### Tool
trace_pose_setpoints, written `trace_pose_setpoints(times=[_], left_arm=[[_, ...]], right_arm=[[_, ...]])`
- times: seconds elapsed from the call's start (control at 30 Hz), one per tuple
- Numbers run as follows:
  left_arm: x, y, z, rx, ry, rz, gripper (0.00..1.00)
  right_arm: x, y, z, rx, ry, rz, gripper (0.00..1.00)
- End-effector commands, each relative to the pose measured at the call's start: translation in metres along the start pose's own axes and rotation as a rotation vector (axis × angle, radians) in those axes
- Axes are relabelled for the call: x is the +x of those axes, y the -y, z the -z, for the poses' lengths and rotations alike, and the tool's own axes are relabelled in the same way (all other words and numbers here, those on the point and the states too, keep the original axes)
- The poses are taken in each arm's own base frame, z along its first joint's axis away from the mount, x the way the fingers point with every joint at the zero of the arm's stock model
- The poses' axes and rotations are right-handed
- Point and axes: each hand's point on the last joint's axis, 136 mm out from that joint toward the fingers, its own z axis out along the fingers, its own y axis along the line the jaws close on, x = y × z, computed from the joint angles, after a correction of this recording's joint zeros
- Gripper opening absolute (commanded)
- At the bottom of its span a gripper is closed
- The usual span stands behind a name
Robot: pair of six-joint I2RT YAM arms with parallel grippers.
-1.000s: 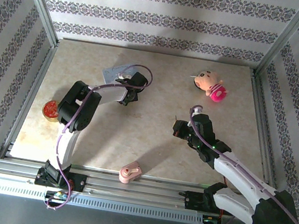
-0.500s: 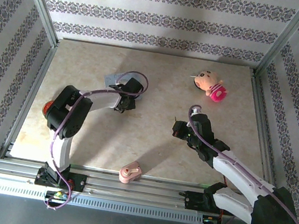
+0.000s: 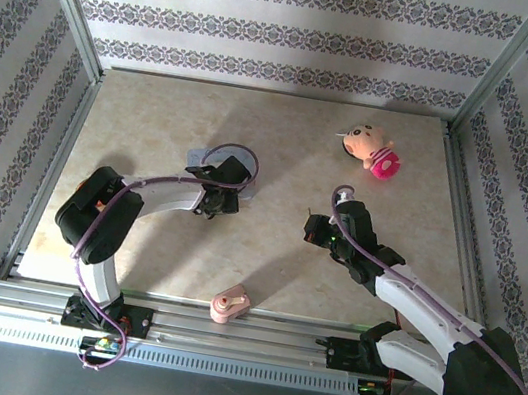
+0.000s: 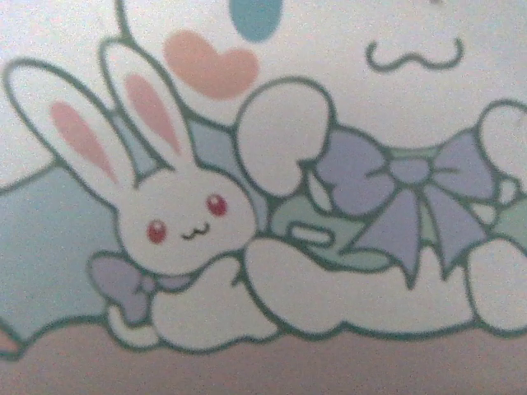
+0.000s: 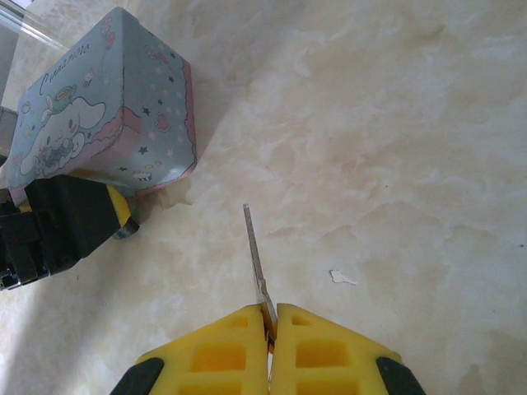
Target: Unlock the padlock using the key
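The right tool [image 5: 269, 317] is pinched shut on the key [image 5: 255, 247], whose thin silvery blade points away from the yellow pads over bare counter [image 5: 395, 123]. A white fleck [image 5: 342, 277] lies just right of the blade. Farther left, the left tool [image 3: 218, 196] sits against the tin [image 5: 107, 107]; I cannot tell how its jaws stand. What seems to be the padlock [image 5: 125, 233] shows only as a silvery sliver under that tool's pad, by the tin's near corner.
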Motion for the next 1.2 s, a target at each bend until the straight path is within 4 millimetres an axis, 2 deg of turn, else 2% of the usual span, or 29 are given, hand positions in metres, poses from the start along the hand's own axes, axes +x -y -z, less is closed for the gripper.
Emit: trace_pose_setpoints(times=[0.0, 0.27, 0.47, 0.77, 1.17], left_arm=[[-0.014, -0.009, 0.004, -0.060, 0.068, -0.019, 0.60], [-0.022, 0.006, -0.005, -0.028, 0.086, -0.050, 0.53], [-0.021, 0.005, -0.007, -0.031, 0.086, -0.044, 0.52], [-0.016, 0.003, -0.012, -0.038, 0.077, -0.049, 0.40], [-0.011, 0.002, -0.018, -0.047, 0.058, -0.067, 0.43]], right_arm=[[0.003, 0.003, -0.002, 0.022, -0.002, 0.014, 0.00], [0.003, 0.004, -0.003, 0.023, -0.002, 0.017, 0.00], [0.003, 0.003, -0.003, 0.019, 0.001, 0.015, 0.00], [0.004, 0.004, -0.005, 0.022, -0.006, 0.016, 0.00], [0.008, 0.002, -0.011, 0.019, -0.018, 0.022, 0.00]])
